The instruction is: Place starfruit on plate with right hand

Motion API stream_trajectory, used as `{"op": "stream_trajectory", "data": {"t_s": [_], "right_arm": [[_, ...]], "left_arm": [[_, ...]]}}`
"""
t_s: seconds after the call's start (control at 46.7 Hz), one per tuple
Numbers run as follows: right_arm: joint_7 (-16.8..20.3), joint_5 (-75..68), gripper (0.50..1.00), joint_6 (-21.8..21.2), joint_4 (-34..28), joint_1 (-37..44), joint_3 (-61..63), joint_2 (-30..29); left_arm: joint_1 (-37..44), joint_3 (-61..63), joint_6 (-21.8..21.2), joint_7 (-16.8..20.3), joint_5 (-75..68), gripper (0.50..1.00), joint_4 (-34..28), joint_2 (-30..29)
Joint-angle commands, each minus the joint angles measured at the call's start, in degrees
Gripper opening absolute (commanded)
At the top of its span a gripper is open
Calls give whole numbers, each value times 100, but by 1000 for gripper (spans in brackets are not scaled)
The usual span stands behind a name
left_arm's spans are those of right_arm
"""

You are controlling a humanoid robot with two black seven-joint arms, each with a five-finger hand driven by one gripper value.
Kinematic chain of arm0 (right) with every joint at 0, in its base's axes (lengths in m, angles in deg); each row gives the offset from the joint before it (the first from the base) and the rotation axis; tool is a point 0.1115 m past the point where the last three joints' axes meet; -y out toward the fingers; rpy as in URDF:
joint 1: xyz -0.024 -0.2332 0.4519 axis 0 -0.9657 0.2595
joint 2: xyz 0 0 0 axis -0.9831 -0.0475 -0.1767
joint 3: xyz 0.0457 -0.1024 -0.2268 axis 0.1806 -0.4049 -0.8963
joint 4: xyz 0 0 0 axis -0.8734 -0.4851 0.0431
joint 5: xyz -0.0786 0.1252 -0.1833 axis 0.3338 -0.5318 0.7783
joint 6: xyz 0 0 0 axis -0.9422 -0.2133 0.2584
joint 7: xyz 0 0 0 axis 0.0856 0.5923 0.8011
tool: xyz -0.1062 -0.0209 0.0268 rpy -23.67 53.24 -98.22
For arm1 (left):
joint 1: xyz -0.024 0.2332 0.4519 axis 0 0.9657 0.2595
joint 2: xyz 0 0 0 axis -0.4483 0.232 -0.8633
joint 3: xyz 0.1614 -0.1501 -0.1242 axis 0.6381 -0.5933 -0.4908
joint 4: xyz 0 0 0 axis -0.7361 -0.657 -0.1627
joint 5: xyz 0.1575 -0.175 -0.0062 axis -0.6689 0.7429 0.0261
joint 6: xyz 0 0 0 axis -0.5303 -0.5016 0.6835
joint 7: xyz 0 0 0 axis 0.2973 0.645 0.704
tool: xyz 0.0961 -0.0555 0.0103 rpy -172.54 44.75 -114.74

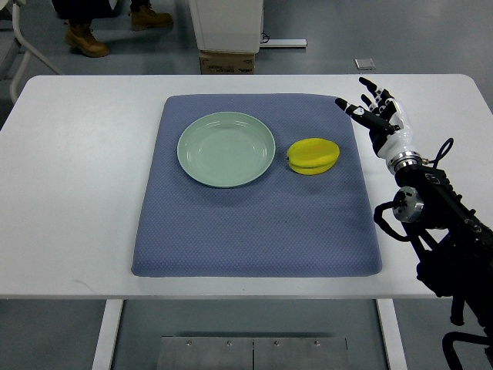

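Observation:
A yellow starfruit (313, 156) lies on the blue mat (254, 223), just right of the pale green plate (226, 149). The plate holds nothing. My right hand (373, 109) hovers over the mat's far right corner, up and to the right of the starfruit and apart from it. Its fingers are spread and hold nothing. Its black forearm runs down to the picture's lower right edge. The left arm does not show.
The mat lies on a white table (77, 193). Beyond the far table edge are a cardboard box (227, 62), a white cabinet base (227, 23) and a person's brown boots (86, 40) on the floor.

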Motion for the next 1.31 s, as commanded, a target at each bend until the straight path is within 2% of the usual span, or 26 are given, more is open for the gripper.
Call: {"op": "stream_trajectory", "data": {"t_s": [0.0,1.286], "right_arm": [[2,0,998,0,0,2,0,0],[2,-9,998,0,0,82,18,0]], "left_arm": [[2,0,-2,0,7,1000,0,0],[90,9,-2,0,7,1000,-9,0]]}}
